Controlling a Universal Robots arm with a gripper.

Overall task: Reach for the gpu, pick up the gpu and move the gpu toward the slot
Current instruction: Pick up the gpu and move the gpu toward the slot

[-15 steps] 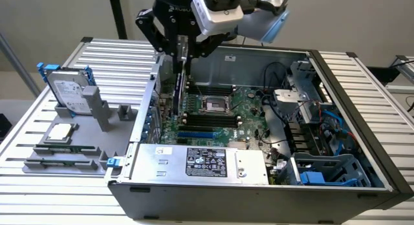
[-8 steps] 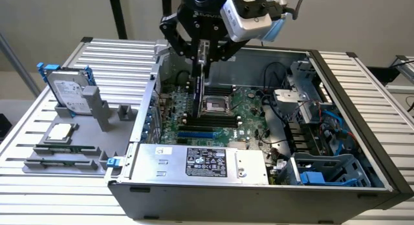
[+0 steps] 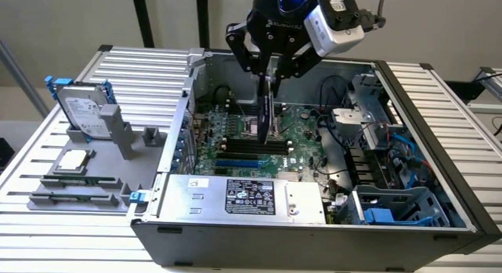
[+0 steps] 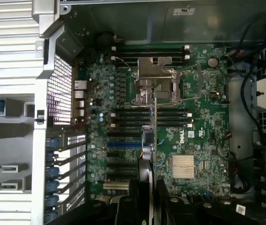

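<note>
My gripper [image 3: 271,77] hangs over the open computer case [image 3: 439,126], shut on the top edge of the gpu [image 3: 267,111]. The gpu is a thin dark card held upright and seen edge-on, with its lower end just above the motherboard [image 3: 302,129] near the black memory slots [image 3: 257,145]. The blue expansion slot [image 3: 235,165] lies a little nearer the power supply. In the wrist view the gpu [image 4: 151,136] runs as a narrow strip from the gripper [image 4: 147,208] out over the motherboard [image 4: 203,136], with the blue expansion slot [image 4: 123,145] just beside it.
A grey holder [image 3: 126,137] at the exterior view's left carries a silver hard drive with blue rails [image 3: 82,111], a processor [image 3: 70,160] and narrow memory sticks [image 3: 79,182]. Inside the case are the power supply [image 3: 243,196], a drive cage [image 3: 392,208] and loose cables [image 3: 337,149].
</note>
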